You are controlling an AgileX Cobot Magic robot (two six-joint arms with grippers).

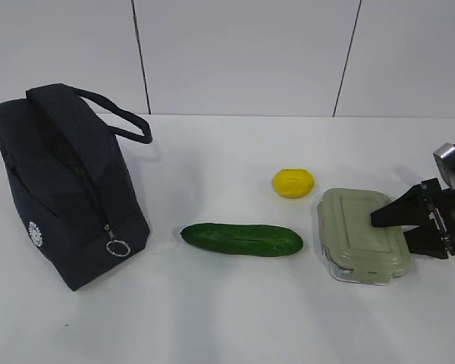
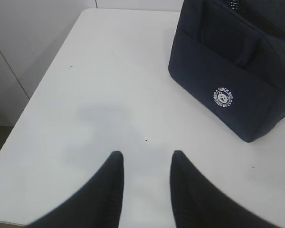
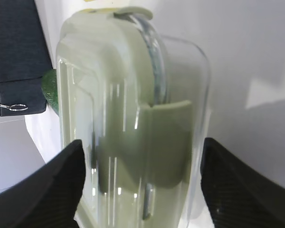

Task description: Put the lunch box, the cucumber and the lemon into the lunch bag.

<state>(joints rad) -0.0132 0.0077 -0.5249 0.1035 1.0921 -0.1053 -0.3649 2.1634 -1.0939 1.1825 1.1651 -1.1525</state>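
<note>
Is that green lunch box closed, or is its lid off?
Closed. The lunch box lies flat on the table with its sage-green lid seated on the clear base, and the right wrist view shows a side clip folded down over the base.

Right tool (image 1: 398, 227): matte black, tapered fingers (image 3: 42, 190), ribbed pads, silver wrist.

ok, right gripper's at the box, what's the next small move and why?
Probably close the right gripper on the lunch box. In the right wrist view its open fingers sit either side of the box's end with gaps showing, so nothing is gripped yet. The box, cucumber and lemon all lie outside the bag.
</note>
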